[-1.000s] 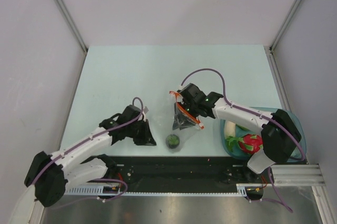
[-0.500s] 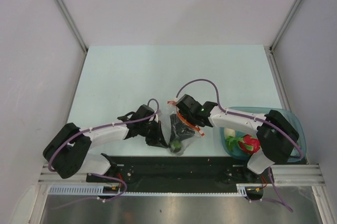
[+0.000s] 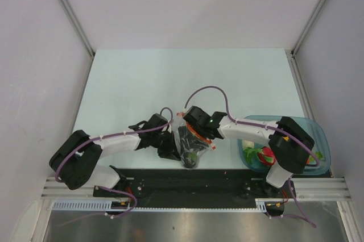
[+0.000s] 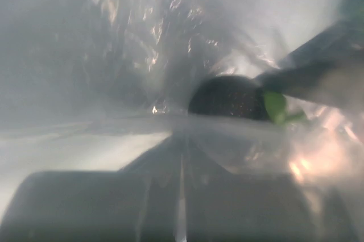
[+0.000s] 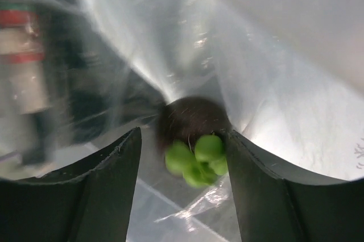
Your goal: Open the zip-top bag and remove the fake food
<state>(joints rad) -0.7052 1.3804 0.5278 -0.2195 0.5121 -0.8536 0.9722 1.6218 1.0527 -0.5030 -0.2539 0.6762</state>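
The right jaws stand wide, the dark-green piece (image 5: 190,122) of fake food just ahead between them, zip-top bag (image 5: 273,71) film draped around it. Closing may pinch film too — dragging the bag. Past it, the left jaws are shut. A nudged piece could roll off the worktop (image 3: 142,77).

The top camera is looking steeply down from high above the near edge of the counter (image 3: 142,77), taking it all in from well away. The left wrist camera is pressing close against the zip-top bag (image 4: 131,49), facing a dark round piece (image 4: 227,97) through the plastic. The right wrist camera is looking between the jaws of the right tool (image 5: 183,137) at that same piece, equally near.
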